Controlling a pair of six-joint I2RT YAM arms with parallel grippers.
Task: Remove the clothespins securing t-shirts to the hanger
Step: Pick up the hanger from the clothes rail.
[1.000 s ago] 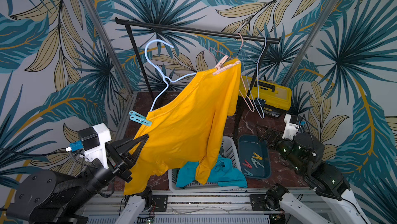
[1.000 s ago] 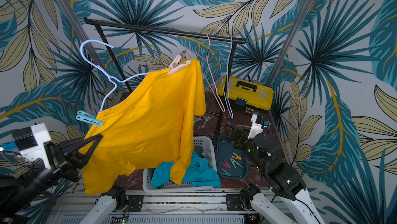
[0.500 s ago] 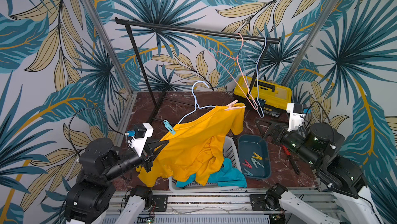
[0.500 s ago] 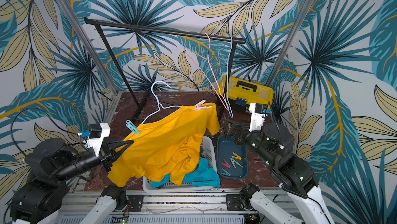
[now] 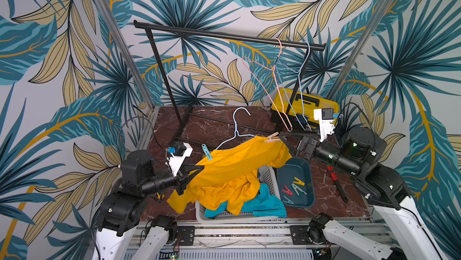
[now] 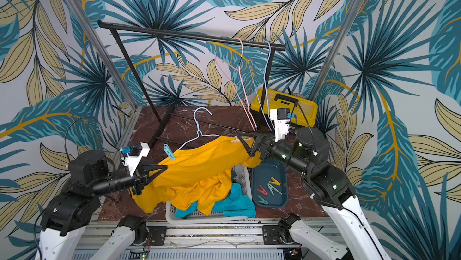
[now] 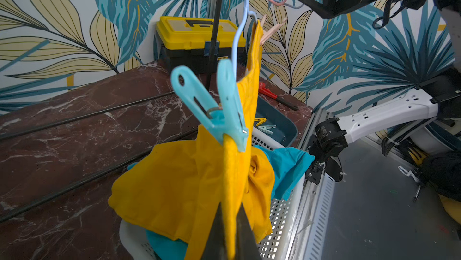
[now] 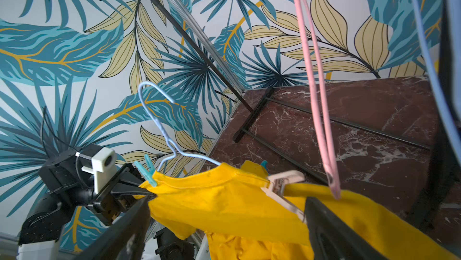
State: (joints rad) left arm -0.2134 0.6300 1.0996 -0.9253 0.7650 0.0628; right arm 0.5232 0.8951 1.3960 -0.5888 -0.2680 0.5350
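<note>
At the near edge, the white basket (image 5: 268, 179) is largely covered. Only its perforated plastic wall and front rim are seen. The turquoise t-shirt (image 5: 264, 206) crumpled inside it is mostly buried under the golden yellow t-shirt (image 5: 232, 166), whose soft, creased cloth is draped from above the basket down into it.

On the left arm's side of the basket, the left gripper (image 5: 199, 169) is clamped on the yellow shirt's sleeve edge. In the left wrist view its black fingers (image 7: 215, 241) are pressed onto the fold, their bases cut off by the frame. Just above that grip, a teal clothespin (image 5: 206, 151) of smooth plastic with a wire spring is clipped on the shoulder.

Touching the basket on the right arm's side, a dark teal tray (image 5: 287, 174) is seen with four loose clothespins (image 5: 298, 188) in it.

Above the basket's far corner, the right gripper (image 8: 228, 198) is spread wide. A tan clothespin (image 8: 282, 189) is clipped on the shirt's far shoulder just beside one finger; contact cannot be told. The shoulders of the light blue wire hanger (image 7: 235, 47) are partly hidden under the cloth.

Beside the tray a red-and-black tool (image 5: 336, 184), and behind the basket a yellow toolbox (image 5: 330, 103) and a black rack (image 5: 224, 35) carrying a pink wire hanger (image 8: 324, 146) are seen.
</note>
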